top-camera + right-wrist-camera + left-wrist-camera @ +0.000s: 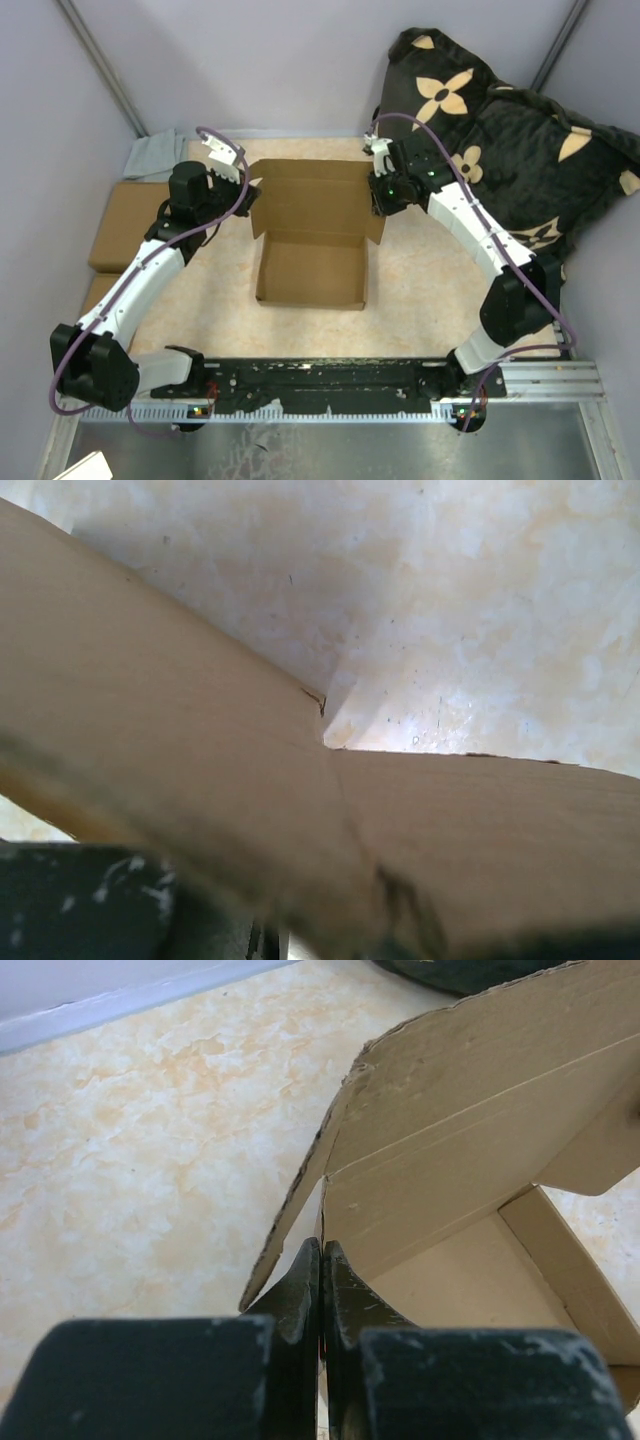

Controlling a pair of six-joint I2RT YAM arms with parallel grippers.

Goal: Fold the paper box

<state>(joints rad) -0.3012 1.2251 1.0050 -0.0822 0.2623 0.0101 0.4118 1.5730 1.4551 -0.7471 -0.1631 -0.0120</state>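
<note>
The paper box [312, 270] lies in the middle of the table, brown and unprinted, its tray walls up and its lid panel raised at the far side. My left gripper [248, 195] is at the lid's left corner. In the left wrist view its jaws [322, 1250] are pressed together, and the thin edge of a box flap [470, 1130] runs down between them. My right gripper [381, 200] is at the lid's right corner. In the right wrist view blurred cardboard [200, 760] lies close over the camera and hides the fingers.
A dark pillow with beige flowers [500, 130] fills the far right corner. Two brown cardboard blocks [125, 225] [100, 295] lie along the left wall, with a grey cloth [155, 155] behind them. The arms' black mounting rail [330, 380] runs along the near edge.
</note>
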